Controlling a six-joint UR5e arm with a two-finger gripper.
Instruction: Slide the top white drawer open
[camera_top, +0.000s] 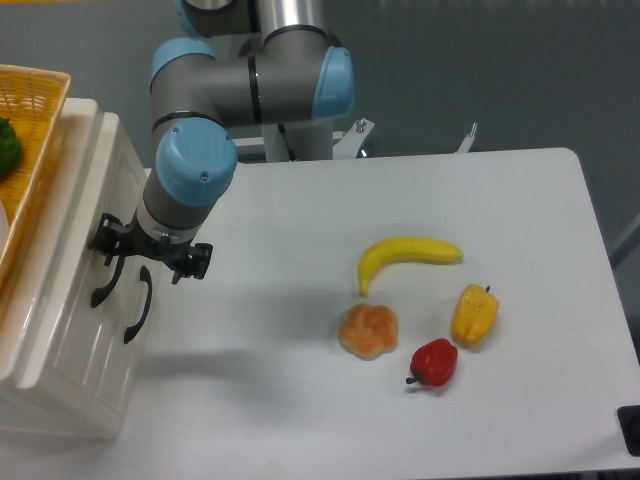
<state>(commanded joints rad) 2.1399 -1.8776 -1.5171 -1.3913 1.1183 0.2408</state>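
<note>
Fixed camera: the top white drawer (75, 215) sits closed in the cream cabinet (60, 350) at the desk's (400, 200) left edge. Its black handle (105, 283) curves just below the gripper (150, 255). The fingers (196, 262) stand apart, one by the handle's upper end, the other out over the desk. Whether they touch the handle cannot be told. A banana (408, 255) lies well apart, to the right.
</note>
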